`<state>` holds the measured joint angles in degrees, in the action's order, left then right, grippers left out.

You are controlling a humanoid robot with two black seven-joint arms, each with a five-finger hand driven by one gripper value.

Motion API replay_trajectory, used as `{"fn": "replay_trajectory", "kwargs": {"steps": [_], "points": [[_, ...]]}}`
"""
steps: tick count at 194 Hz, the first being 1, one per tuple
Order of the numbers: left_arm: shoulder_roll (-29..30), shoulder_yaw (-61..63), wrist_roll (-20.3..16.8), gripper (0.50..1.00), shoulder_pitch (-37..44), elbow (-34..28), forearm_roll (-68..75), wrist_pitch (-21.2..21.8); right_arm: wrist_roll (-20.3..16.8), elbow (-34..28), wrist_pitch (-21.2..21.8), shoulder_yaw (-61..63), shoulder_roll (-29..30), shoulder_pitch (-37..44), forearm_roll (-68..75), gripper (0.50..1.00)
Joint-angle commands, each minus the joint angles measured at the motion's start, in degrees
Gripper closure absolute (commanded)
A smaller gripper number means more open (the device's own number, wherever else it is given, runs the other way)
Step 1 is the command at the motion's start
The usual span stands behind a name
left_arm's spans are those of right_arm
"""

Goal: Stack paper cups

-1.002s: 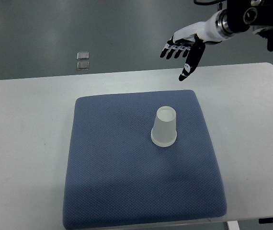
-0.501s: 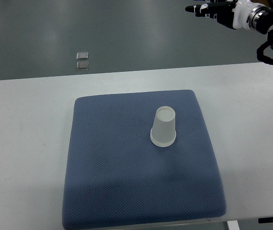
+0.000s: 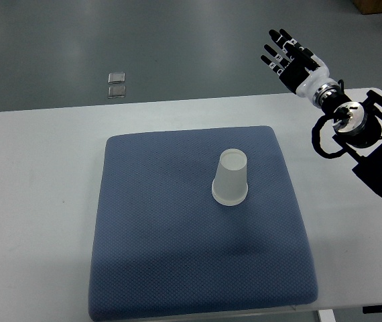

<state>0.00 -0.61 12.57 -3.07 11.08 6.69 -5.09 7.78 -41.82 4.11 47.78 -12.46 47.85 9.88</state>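
On the white table (image 3: 37, 174) you've got a blue mat (image 3: 177, 268) covering the middle, no print or labels readable anywhere. The paper cup (image 3: 230, 178) stands upside down on the mat, right of centre; it may be a nested pair but you can't tell from above, and nothing of its inside shows. Right arm (image 3: 365, 144) comes in from the right edge above the table's far right corner. Right hand (image 3: 290, 57) is out past the far edge, over the floor, fingers spread straight, holding nothing, well apart from the cup. Two small square plates (image 3: 116, 84) lie on the floor, far left.
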Motion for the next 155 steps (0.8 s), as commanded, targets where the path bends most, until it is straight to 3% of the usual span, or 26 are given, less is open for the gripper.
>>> {"fn": "replay_trajectory", "kwargs": {"steps": [1, 76, 155], "points": [[0.00, 0.08, 0.00, 0.500, -0.01, -0.01, -0.01, 0.00, 1.72, 1.74, 3.18, 2.41, 2.09, -2.58, -0.03, 0.585], [0.00, 0.08, 0.00, 0.500, -0.01, 0.17, -0.01, 0.00, 2.07, 6.67, 11.88, 4.52, 4.55, -5.57, -0.03, 0.585], [0.00, 0.17, 0.09, 0.500, -0.01, 0.17, -0.01, 0.00, 1.54, 6.84, 11.97, 2.58, 4.38, -5.57, -1.97, 0.583]]}}
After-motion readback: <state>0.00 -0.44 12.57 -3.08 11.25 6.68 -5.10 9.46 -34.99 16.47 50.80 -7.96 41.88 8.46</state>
